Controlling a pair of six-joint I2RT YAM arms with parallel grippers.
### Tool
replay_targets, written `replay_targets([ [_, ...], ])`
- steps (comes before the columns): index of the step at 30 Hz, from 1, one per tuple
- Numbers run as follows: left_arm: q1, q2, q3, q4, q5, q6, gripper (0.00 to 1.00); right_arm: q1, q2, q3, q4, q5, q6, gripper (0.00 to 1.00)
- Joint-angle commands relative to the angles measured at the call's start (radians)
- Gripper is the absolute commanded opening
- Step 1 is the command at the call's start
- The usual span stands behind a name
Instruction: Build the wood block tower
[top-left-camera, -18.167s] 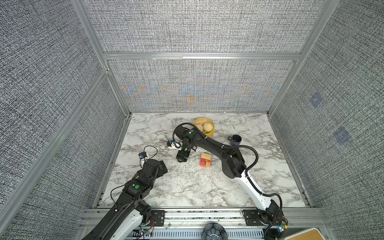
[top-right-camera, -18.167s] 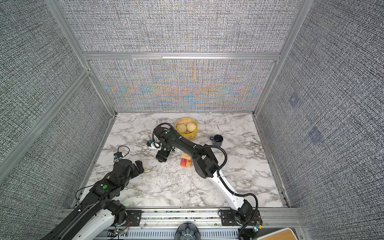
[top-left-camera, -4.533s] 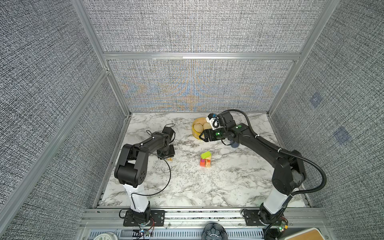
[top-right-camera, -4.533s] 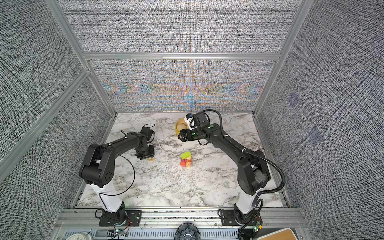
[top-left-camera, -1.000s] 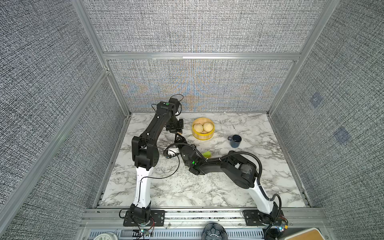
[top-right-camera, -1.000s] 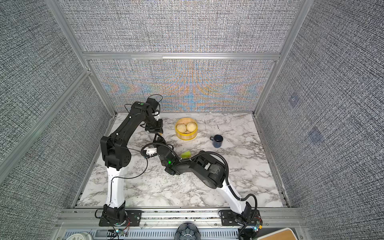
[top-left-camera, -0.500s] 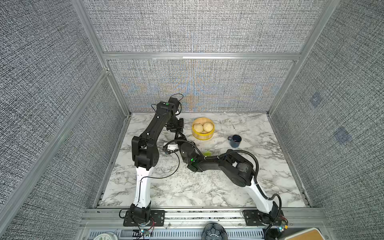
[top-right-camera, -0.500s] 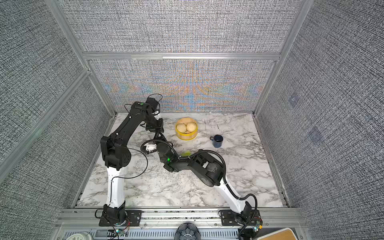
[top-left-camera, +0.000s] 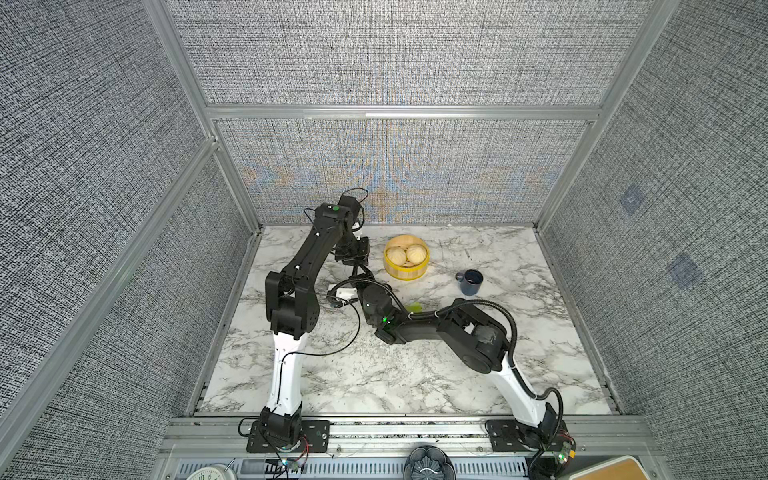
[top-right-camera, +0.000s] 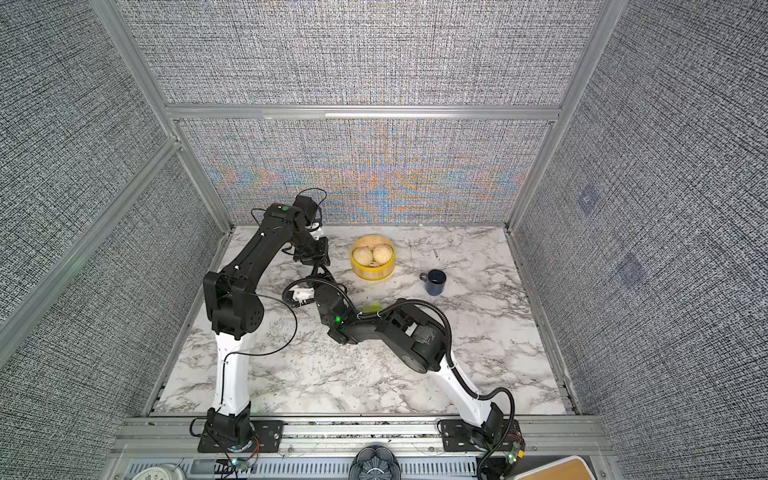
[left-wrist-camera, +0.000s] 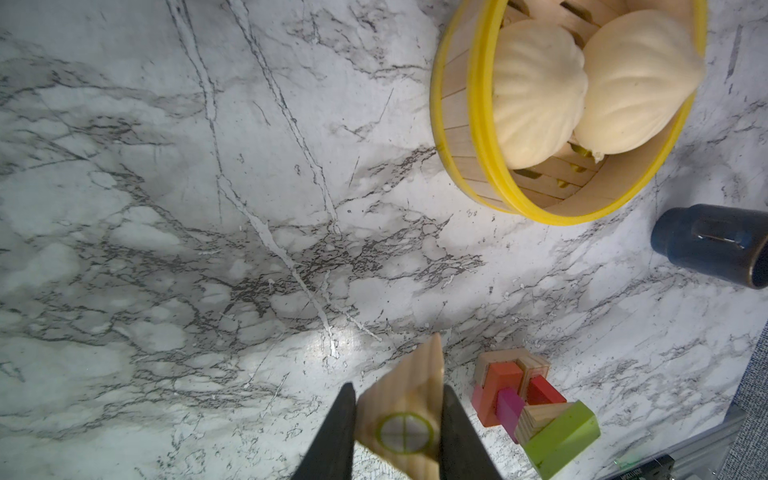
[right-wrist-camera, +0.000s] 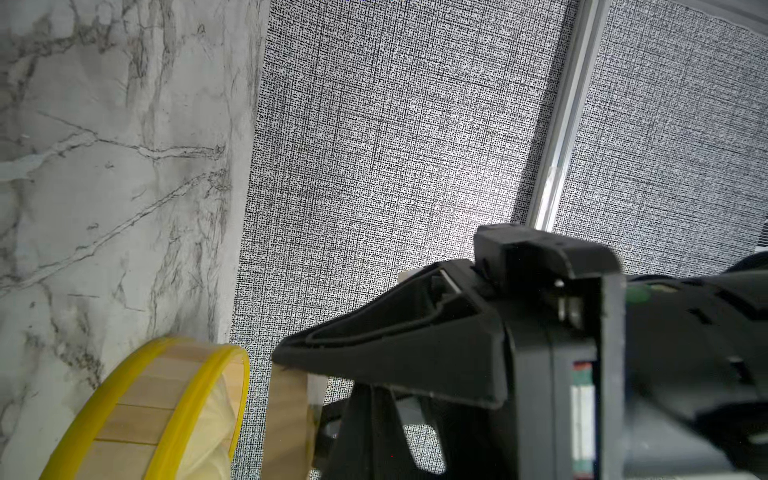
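Carefully is the word for this step; the left gripper is clamped on a tan wooden wedge, which appears lifted clear of the marble table near the back, beside the steamer basket. The tower stands apart from it toward the middle of the table, well short of the mug; orange and tan sit at its base, red and pink in the middle, and a green slab lies across the top.

The right gripper has its jaws together on nothing I can see; in both top views its arm hides most of the tower.

The job, I judge, is to set the wedge on the slab; the right arm should draw away first without brushing the stack; then bring the wedge over with a flat face down, lower it straight onto the supported middle, and let go only once it rests; the slab seems to overhang, so an off-centre load could tip it.
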Motion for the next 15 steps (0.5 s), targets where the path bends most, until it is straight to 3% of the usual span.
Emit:
replay_targets([
  [1, 0.004, 0.012, 0.017, -0.027, 0.004, 0.007, 0.24, 0.011, -0.019, -0.021, 0.052, 0.007, 0.013, 0.0],
  [11, 0.024, 0.024, 0.058, -0.032, 0.027, -0.003, 0.24, 0.053, -0.12, -0.127, 0.058, -0.01, 0.062, 0.0],
  [15, 0.045, 0.01, 0.051, -0.021, 0.028, -0.012, 0.24, 0.071, -0.222, -0.202, -0.021, -0.025, 0.163, 0.0],
])
